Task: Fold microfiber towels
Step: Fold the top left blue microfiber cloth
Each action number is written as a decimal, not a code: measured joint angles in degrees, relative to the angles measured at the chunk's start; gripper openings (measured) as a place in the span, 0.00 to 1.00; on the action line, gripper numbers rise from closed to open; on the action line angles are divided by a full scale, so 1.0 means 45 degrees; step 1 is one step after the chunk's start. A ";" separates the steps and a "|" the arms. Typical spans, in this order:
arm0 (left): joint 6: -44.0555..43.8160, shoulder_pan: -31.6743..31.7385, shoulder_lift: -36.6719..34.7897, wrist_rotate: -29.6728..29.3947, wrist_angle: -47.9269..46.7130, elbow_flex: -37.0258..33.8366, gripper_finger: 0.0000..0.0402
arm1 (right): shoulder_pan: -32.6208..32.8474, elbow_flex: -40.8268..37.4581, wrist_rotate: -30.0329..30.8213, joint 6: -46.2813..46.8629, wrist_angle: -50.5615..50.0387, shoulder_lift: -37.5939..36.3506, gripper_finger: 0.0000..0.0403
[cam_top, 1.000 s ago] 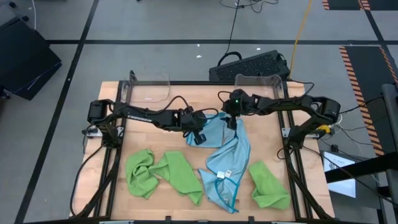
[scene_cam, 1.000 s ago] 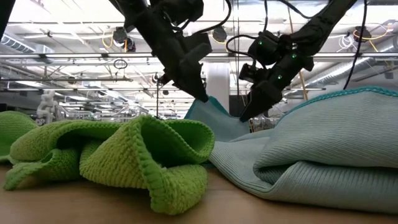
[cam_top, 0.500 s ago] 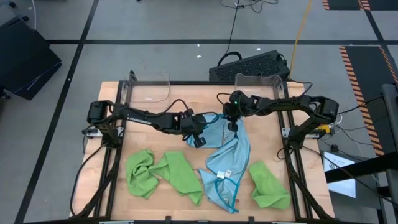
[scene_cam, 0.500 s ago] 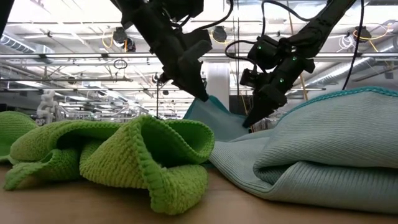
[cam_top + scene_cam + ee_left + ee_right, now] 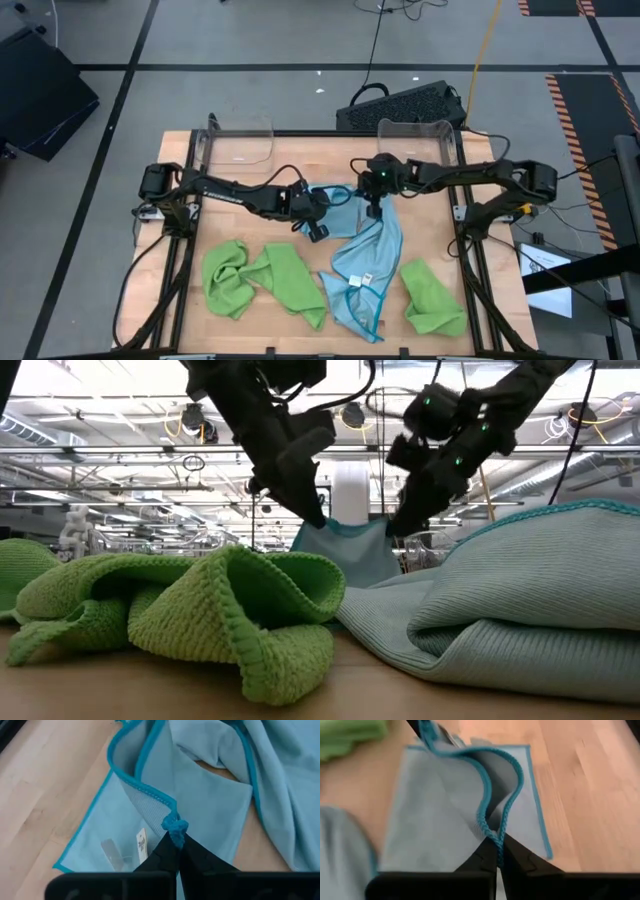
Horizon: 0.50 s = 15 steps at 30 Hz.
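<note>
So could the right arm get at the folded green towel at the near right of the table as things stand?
Probably not right away. The right tool is shut on the blue towel, which it holds up together with the left tool. The green towel itself lies uncovered, so the way looks free once it lets go.

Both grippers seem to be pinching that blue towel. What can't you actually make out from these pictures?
- Print on the towel's small white tag: too small in the left wrist view.
- Whether the blue towels are one cloth or several: overlapping folds in the high view.
- Table behind the green towel: blocked in the low view.
- Right gripper body: cut off by the right wrist picture's edge.
</note>
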 joint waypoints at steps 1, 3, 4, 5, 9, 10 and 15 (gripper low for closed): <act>-0.0078 -0.0079 -0.0106 0.0000 -0.0159 0.0000 0.01 | 0.0179 0.0005 0.0005 0.0169 0.0002 -0.0150 0.01; -0.0244 -0.0284 -0.0360 -0.0167 -0.0428 0.0001 0.02 | 0.0590 0.0005 -0.0006 0.0524 -0.0067 -0.0342 0.01; -0.0344 -0.0434 -0.0542 -0.0391 -0.0577 0.0015 0.01 | 0.0777 0.0005 -0.0006 0.0682 -0.0032 -0.0413 0.01; -0.0447 -0.0613 -0.0785 -0.0628 -0.0941 0.0015 0.01 | 0.0982 0.0005 -0.0005 0.0787 -0.0105 -0.0496 0.00; -0.0597 -0.1382 -0.1648 -0.1248 -0.1698 0.0010 0.02 | 0.1811 0.0012 0.0372 0.1152 -0.0053 -0.0699 0.00; -0.0607 -0.1557 -0.1808 -0.1336 -0.1813 0.0010 0.02 | 0.1998 0.0010 0.0612 0.1193 0.0023 -0.0727 0.00; -0.0502 -0.1942 -0.2085 -0.2119 -0.1861 0.0015 0.01 | 0.2537 0.0018 0.1972 0.1437 0.0303 -0.0887 0.00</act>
